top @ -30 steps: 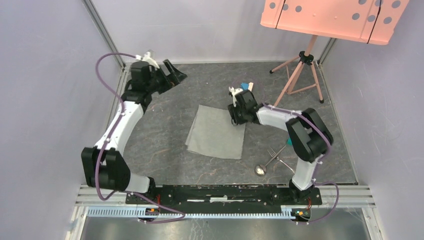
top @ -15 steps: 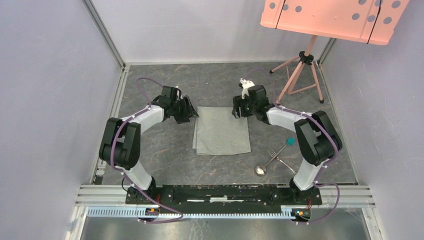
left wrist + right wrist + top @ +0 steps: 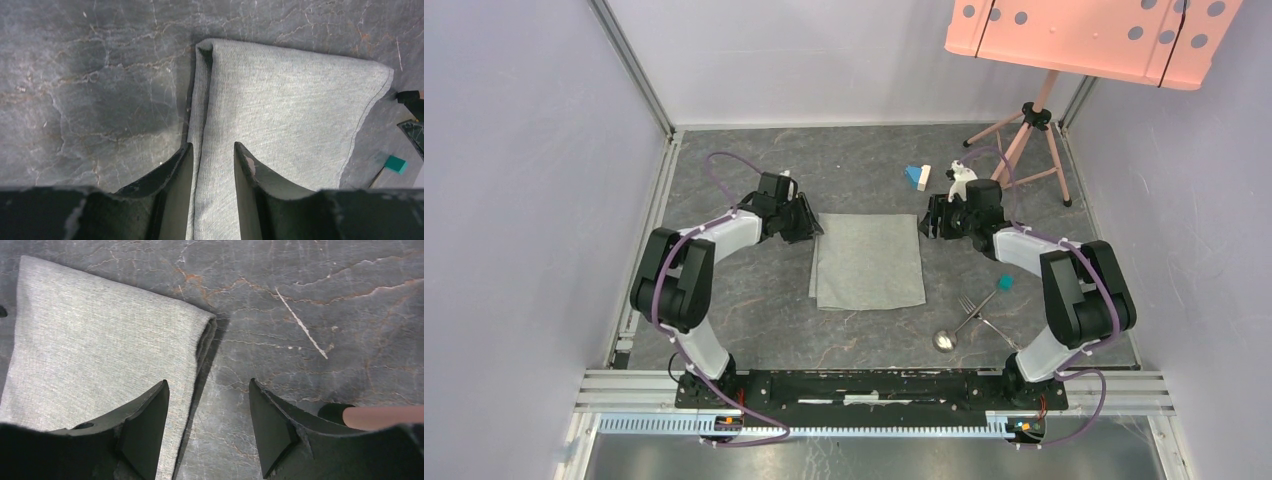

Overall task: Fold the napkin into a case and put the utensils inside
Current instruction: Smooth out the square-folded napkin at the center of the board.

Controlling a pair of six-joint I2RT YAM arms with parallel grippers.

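The napkin (image 3: 867, 262) lies flat as a light grey rectangle at mid-table. My left gripper (image 3: 809, 222) is at its far-left corner. In the left wrist view the jaws (image 3: 212, 148) stand apart, low over the napkin (image 3: 285, 110), with its doubled left edge between them. My right gripper (image 3: 934, 222) is at the far-right corner, open. In the right wrist view the gripper (image 3: 207, 386) straddles the edge of the napkin (image 3: 100, 335), one finger over cloth and one over bare table. The utensils, a fork (image 3: 972, 305) and a spoon (image 3: 944, 340), lie crossed to the napkin's right.
A small teal block (image 3: 1004, 284) sits by the fork. A blue block (image 3: 913, 173) and a white block (image 3: 925, 176) lie behind the napkin. A pink tripod (image 3: 1024, 140) holding a pink board (image 3: 1089, 35) stands at the back right, one foot (image 3: 385, 416) near my right gripper.
The left arm swung in from the back-left corner to the napkin's far-left corner and its jaws narrowed. The napkin got squared up. The right gripper slid right, off the cloth to its corner.
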